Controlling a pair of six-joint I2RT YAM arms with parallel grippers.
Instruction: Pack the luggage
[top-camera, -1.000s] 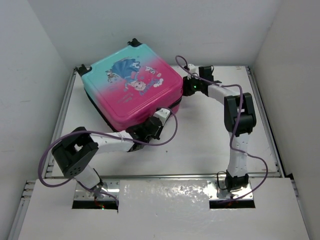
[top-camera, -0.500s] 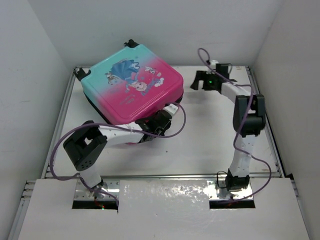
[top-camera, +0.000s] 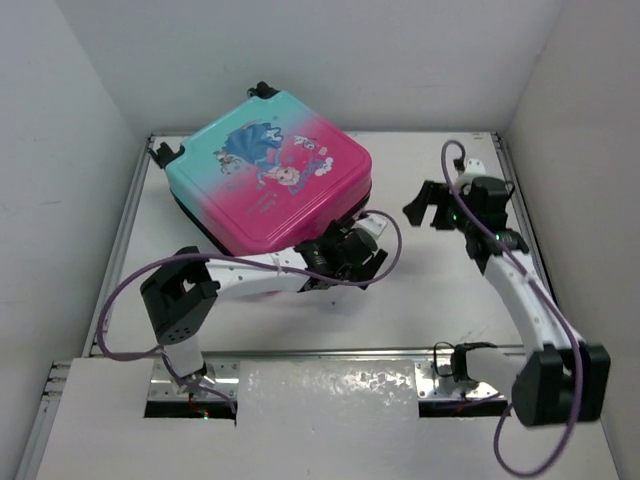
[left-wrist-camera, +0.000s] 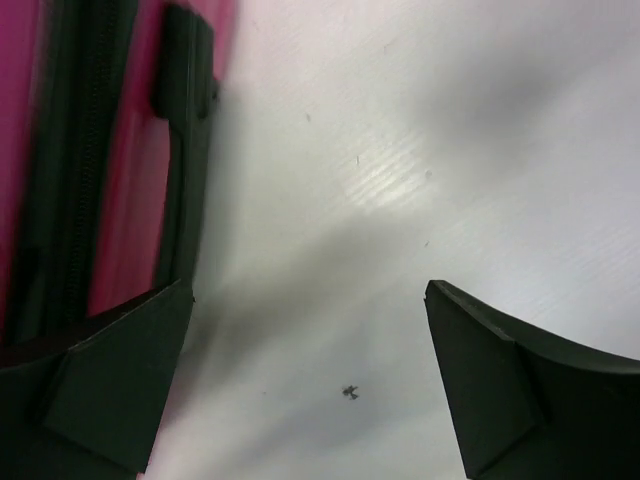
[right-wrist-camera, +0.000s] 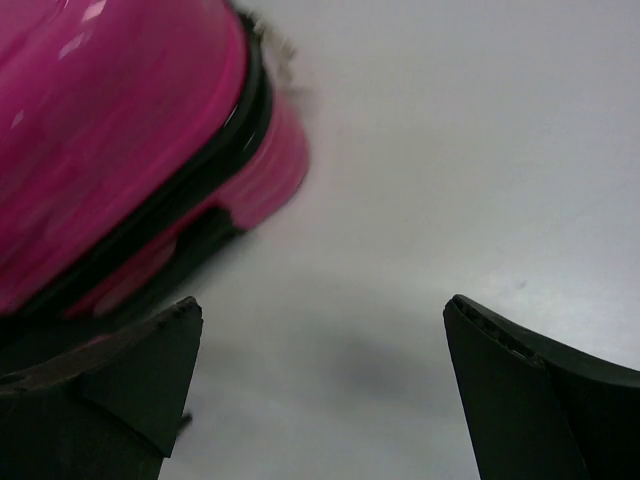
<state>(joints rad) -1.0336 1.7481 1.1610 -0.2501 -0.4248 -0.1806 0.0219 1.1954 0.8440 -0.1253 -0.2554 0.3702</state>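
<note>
Luggage (top-camera: 270, 190): 1 (pink and teal).

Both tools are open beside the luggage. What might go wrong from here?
The left tool sits right beside the luggage wall; advancing may snag its zipper or shove the case. The left arm's purple cable loops near that corner and might catch.

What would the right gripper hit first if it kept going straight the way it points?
Most likely the bare table, just beside the luggage. The right gripper is open, and its wrist view shows only white tabletop between the fingers, the pink shell off to the left. Depth is unclear.
</note>
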